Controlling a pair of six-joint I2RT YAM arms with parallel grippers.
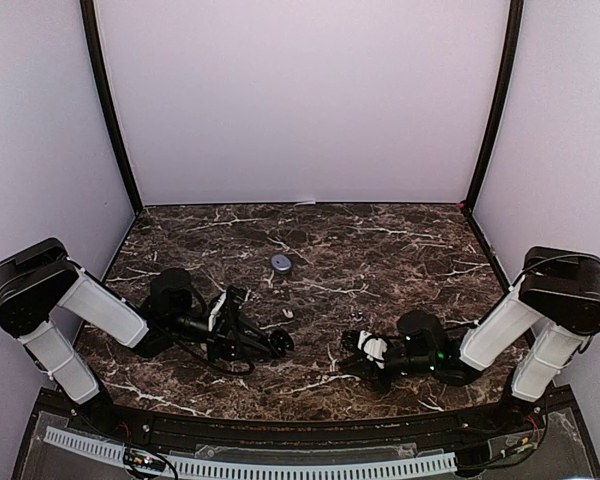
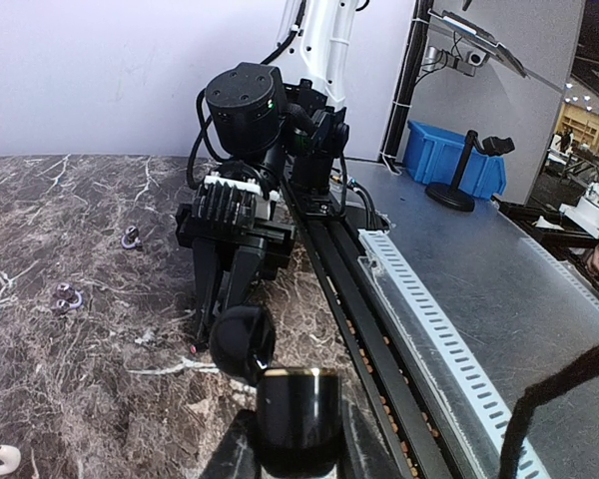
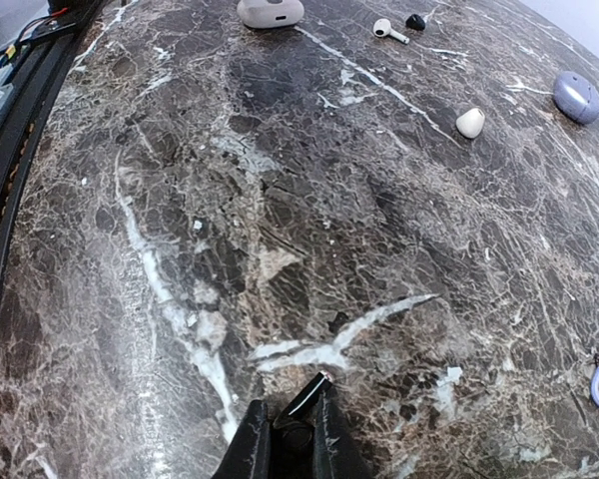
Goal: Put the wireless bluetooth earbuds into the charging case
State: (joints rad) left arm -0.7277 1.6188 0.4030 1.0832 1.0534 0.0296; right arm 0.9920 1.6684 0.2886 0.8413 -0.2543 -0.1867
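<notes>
The left pincer [image 1: 270, 343] clamps a glossy black, gold-rimmed rounded charging case [image 2: 298, 409]; the right pincer [image 3: 292, 434] pinches a slim dark earbud [image 3: 311, 391] over the brown, white-veined marble surface [image 3: 280, 200].

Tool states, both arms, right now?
Left tool: closed on a black charging case.
Right tool: closed, pinching a small dark earbud.

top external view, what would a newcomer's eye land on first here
A dark marble table fills the view, with both grippers low over its front, pointed at each other. The left gripper clamps a black charging case, and the right gripper pinches what looks like a small dark earbud. A lilac case sits mid-table.
</notes>
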